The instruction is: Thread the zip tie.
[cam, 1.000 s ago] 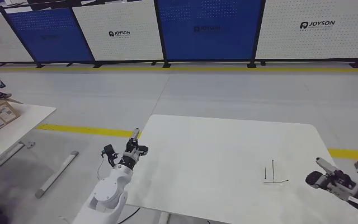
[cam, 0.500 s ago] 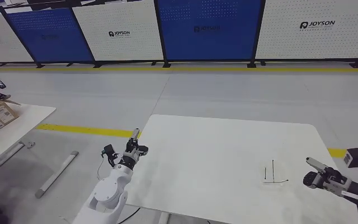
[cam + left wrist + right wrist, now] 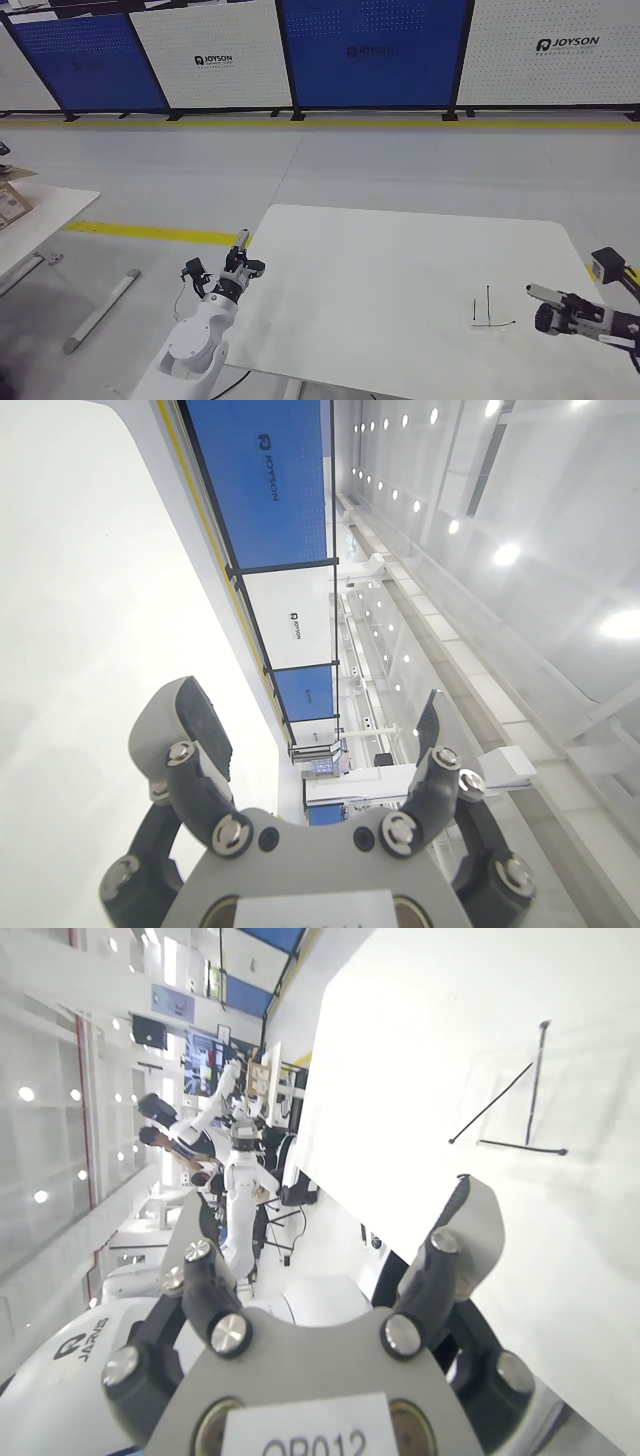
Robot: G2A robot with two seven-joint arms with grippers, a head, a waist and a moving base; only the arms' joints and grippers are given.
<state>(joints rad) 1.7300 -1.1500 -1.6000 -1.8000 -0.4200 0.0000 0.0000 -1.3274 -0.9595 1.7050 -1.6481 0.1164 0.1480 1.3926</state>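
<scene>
Three thin black zip ties (image 3: 488,312) lie loose near the right front of the white table (image 3: 400,260), two running front to back and one lying across their near ends. In the right wrist view the zip ties (image 3: 534,1083) lie flat just beyond the fingertips. My right gripper (image 3: 533,297) hovers a short way to their right, open and empty; in its own view the right gripper (image 3: 325,1213) has its jaws spread wide. My left gripper (image 3: 241,240) sits at the table's left edge, far from the ties. In its own view the left gripper (image 3: 315,720) is open with nothing between its fingers.
The table's right edge (image 3: 575,260) and front edge run close to the right arm. Another white table (image 3: 40,215) stands off to the far left across the floor. Blue and white panels (image 3: 370,50) line the back.
The right arm has moved left over the table's right edge, bringing its gripper closer to the zip ties. The left arm and the ties have stayed put.
</scene>
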